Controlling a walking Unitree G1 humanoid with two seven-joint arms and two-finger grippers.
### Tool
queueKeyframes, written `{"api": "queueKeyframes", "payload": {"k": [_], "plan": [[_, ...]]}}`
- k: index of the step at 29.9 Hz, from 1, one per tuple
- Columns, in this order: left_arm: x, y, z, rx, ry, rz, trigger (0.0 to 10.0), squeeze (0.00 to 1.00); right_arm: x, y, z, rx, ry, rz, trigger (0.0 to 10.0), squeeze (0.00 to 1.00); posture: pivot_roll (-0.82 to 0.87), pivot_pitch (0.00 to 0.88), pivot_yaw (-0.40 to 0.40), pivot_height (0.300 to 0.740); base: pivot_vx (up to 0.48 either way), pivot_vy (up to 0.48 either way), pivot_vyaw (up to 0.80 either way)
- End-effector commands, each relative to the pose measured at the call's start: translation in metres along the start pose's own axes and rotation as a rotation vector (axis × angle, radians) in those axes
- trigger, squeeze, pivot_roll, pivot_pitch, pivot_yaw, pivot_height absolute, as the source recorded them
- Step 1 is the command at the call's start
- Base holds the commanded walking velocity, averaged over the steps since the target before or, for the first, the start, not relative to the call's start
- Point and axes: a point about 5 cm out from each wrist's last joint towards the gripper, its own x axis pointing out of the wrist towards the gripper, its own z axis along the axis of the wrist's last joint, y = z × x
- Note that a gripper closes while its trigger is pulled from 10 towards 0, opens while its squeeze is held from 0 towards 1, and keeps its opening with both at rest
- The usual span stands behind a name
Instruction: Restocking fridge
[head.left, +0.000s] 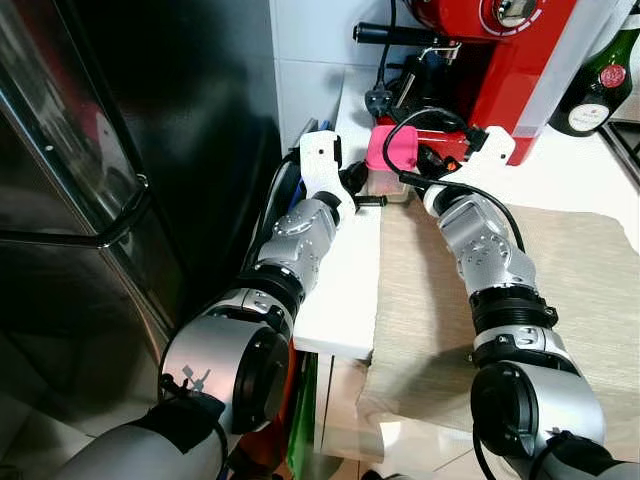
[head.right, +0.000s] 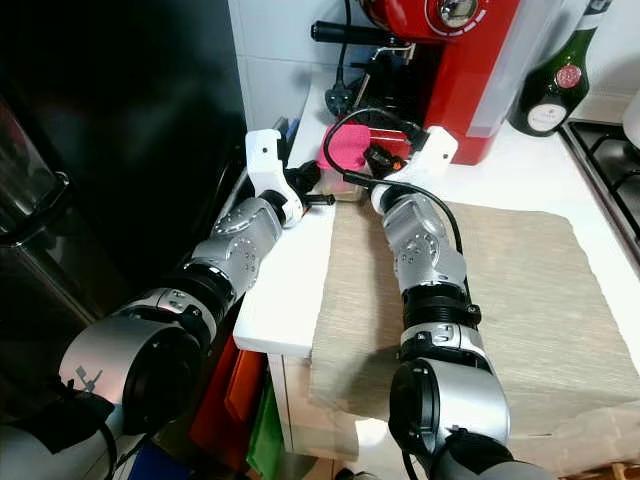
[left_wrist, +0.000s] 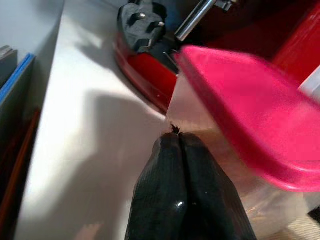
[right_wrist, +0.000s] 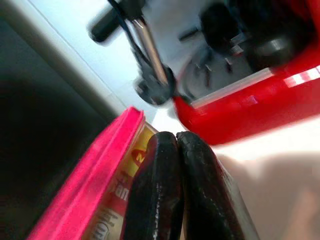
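Note:
A clear plastic tub with a pink lid (head.left: 392, 148) stands on the white counter (head.left: 350, 280), just in front of the red machine. My left gripper (head.left: 378, 201) is shut, and its fingertips (left_wrist: 176, 137) touch the tub's clear wall below the lid (left_wrist: 240, 120) on its left side. From the other side my right gripper (head.left: 428, 163) reaches in, also shut. Its fingers (right_wrist: 175, 150) lie against the tub's labelled wall under the pink rim (right_wrist: 95, 180). The tub sits between the two grippers.
A red coffee machine (head.left: 500, 50) with a black plug (left_wrist: 142, 22) stands right behind the tub. A green bottle (head.left: 600, 80) is at the back right. A beige mat (head.left: 560, 290) covers the counter. The dark fridge (head.left: 120, 150) with its handle (head.left: 110, 235) is on the left.

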Motion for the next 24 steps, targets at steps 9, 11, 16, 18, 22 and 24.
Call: {"api": "queueKeyframes", "payload": {"k": [9, 11, 16, 18, 22, 24], "plan": [[0.014, -0.043, 0.041, 0.062, -0.144, -0.175, 10.0, 0.00, -0.007, 0.039, 0.016, -0.044, -0.041, 0.125, 10.0, 0.00, -0.03, 0.000, -0.027, 0.740, 0.000, 0.000, 0.00], [0.014, -0.047, 0.045, 0.065, -0.160, -0.193, 10.0, 0.00, -0.010, 0.042, 0.017, -0.046, -0.047, 0.129, 10.0, 0.00, -0.03, 0.000, -0.027, 0.740, 0.000, 0.000, 0.00], [0.014, -0.052, 0.052, 0.089, -0.187, -0.226, 10.0, 0.00, -0.019, 0.046, 0.016, -0.055, -0.049, 0.133, 10.0, 0.00, -0.04, 0.000, -0.022, 0.740, 0.000, 0.000, 0.00], [0.013, -0.054, 0.055, 0.098, -0.198, -0.243, 10.0, 0.00, -0.024, 0.046, 0.017, -0.055, -0.048, 0.130, 10.0, 0.00, -0.04, 0.000, -0.018, 0.740, 0.000, 0.000, 0.00], [0.008, -0.059, 0.069, 0.102, -0.250, -0.277, 10.0, 0.00, -0.036, 0.045, 0.016, -0.055, -0.051, 0.111, 10.0, 0.00, -0.05, 0.000, -0.011, 0.740, 0.000, 0.000, 0.00], [0.004, -0.062, 0.077, 0.087, -0.281, -0.298, 10.0, 0.00, -0.044, 0.046, 0.014, -0.057, -0.049, 0.103, 10.0, 0.00, -0.05, 0.000, -0.008, 0.740, 0.000, 0.000, 0.00]]}}
